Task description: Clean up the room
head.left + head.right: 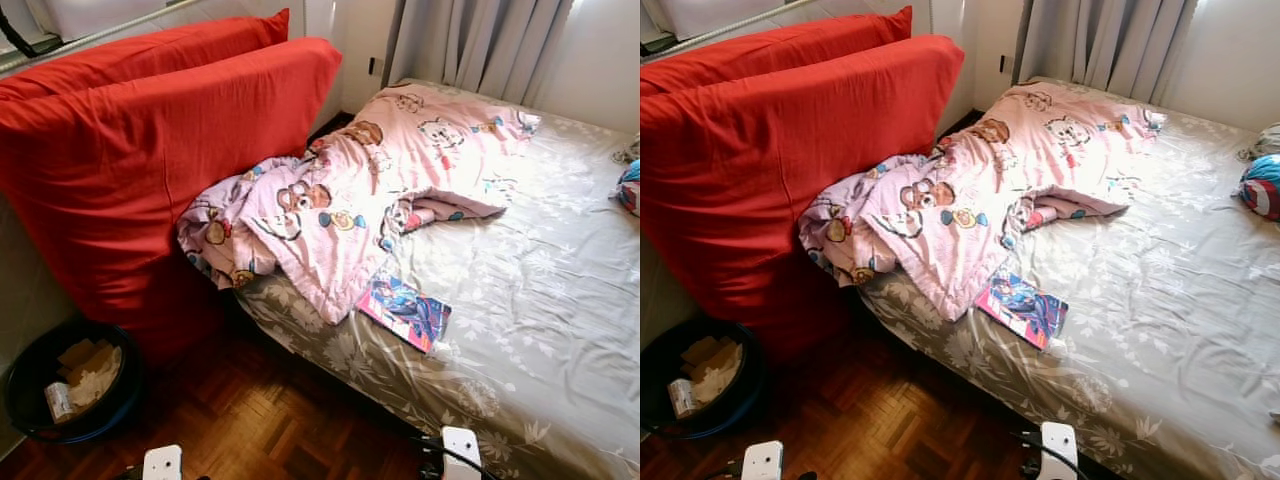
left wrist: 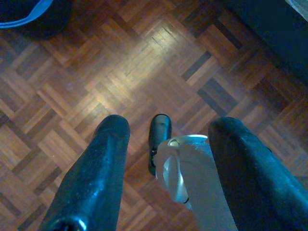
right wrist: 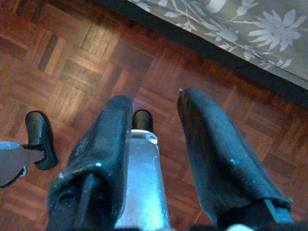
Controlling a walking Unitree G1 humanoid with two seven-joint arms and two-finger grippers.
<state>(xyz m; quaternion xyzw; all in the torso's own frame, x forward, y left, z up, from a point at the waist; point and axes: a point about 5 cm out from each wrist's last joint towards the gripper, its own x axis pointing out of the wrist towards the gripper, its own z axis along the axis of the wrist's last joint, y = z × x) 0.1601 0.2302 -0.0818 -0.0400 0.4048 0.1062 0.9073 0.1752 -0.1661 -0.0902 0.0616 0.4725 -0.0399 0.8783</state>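
grey curtains [image 1: 480,45], parquet floor [image 1: 260,420]

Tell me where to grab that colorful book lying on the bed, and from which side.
Take the book by its corner nearest the mattress edge, coming in from the floor side. It lies flat on the grey floral sheet, just below the pink blanket, so sliding one finger under that free corner probably beats pinching from above. Both claws hang open over the parquet.

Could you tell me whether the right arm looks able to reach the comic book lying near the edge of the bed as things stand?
Probably yes. The comic book lies flat near the bed's edge, only its upper corner tucked under the pink blanket. The right gripper hangs above bed height over the floor, jaws open, so it must move over the bed first.
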